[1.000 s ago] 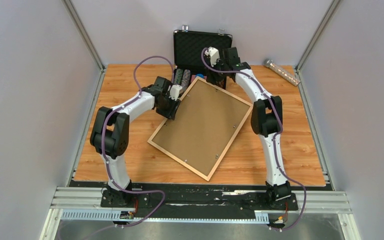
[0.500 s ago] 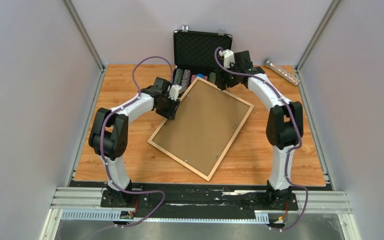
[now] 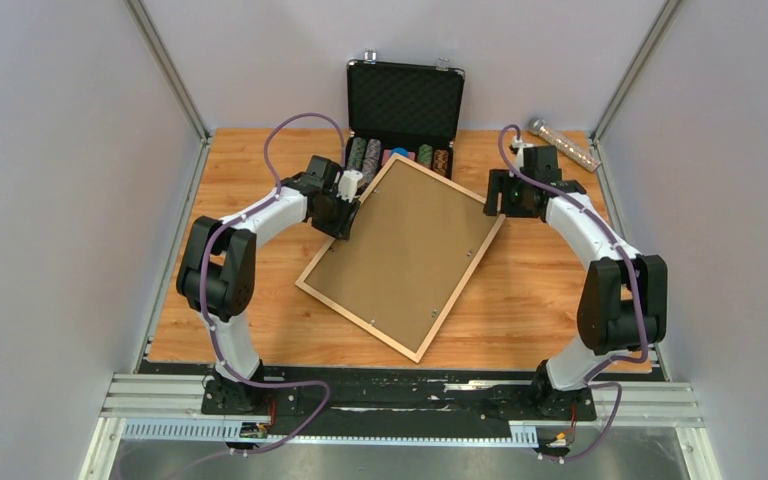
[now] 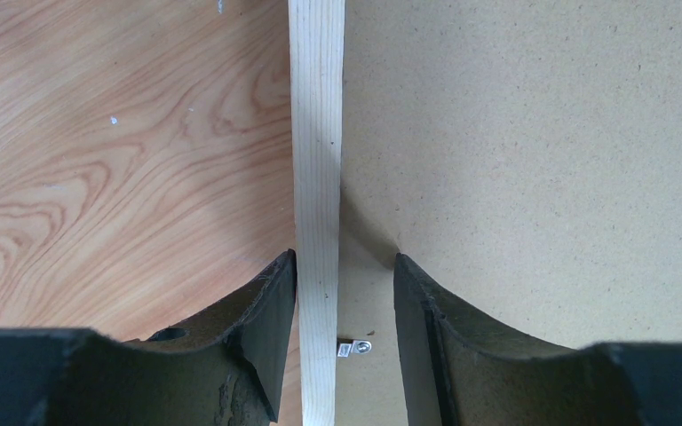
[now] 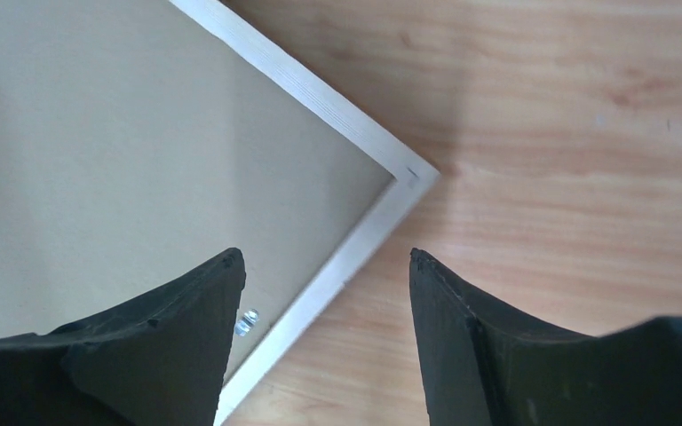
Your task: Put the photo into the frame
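Right gripper (image 5: 324,257) swung to frame (image 5: 320,98) corner; left gripper (image 4: 344,257) open astride its rail.

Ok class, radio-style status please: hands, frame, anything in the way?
Left hand open astride the frame rail. Right hand open above its right corner. Frame face down, backing in, photo not visible. Black case at frame's far corner.

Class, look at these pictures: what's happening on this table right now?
Two robot arms work on a wooden frame lying face down, brown backing up. The left gripper straddles its left rail without clamping it; the right gripper hovers open over its right-hand corner. No photo is visible.
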Tool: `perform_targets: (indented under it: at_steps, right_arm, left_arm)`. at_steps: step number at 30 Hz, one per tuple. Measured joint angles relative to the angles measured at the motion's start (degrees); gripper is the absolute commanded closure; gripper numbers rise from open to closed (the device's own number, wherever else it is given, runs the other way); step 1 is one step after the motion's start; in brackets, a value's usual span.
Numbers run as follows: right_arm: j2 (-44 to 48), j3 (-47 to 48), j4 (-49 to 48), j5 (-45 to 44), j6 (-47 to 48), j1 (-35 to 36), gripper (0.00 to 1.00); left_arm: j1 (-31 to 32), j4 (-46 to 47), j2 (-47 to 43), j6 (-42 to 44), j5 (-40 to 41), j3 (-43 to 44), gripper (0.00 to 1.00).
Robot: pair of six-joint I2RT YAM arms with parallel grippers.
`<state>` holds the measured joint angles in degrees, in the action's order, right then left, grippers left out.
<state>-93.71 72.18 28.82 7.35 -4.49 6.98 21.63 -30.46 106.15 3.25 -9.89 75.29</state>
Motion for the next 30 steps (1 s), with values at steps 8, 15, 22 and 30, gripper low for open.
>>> perform_targets:
  at_steps: [8, 15, 22, 30]
  right_arm:
    - [3.7, -8.0, -2.0, 1.1, -4.5, -5.6, 0.35]
    - [3.9, -12.5, -4.5, 6.8, -7.2, -8.0, 0.36]
    - [0.9, -12.0, -6.8, 10.8, -9.0, -8.5, 0.38]
    - [-5.7, -10.8, -6.9, 14.1, -10.4, -8.8, 0.47]
  left_arm:
    - [0.0, 0.5, -0.3, -0.2, 0.0, -0.6, 0.49]
    - [0.0, 0.5, -0.3, -0.2, 0.0, -0.6, 0.48]
    - [0.0, 0.6, -0.3, -0.2, 0.0, -0.6, 0.48]
    - [0.0, 0.6, -0.3, -0.2, 0.1, -0.6, 0.49]
